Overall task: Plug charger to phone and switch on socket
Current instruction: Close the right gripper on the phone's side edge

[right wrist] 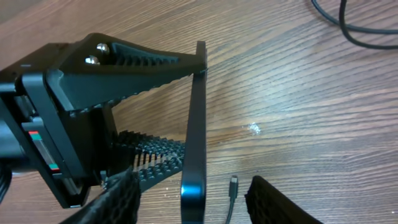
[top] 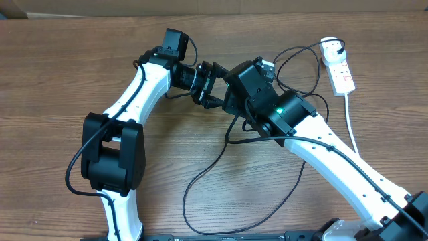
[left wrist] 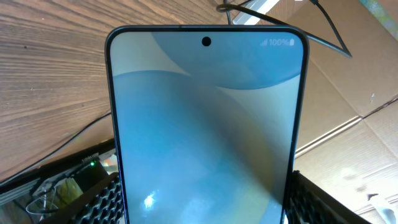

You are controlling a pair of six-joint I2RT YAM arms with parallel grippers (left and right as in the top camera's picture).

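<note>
The left end effector (top: 207, 87) holds the phone (left wrist: 205, 124) off the desk (top: 67, 67) near the far middle, pressed on its two long sides, with the lit screen facing that arm's wrist camera. Opposite it, the right end effector (right wrist: 194, 186) is spread. The phone's thin edge sits between its fingers, with the charger's small connector tip (right wrist: 233, 185) also in sight, and I see nothing pinched. The charging port is not in view, so I cannot tell how well tip and port line up. To my eye, the right arm should close on the phone and take it over as the left arm lets go. The socket (top: 341, 72) lies far right with the white plug (top: 331, 47) already in it.
</note>
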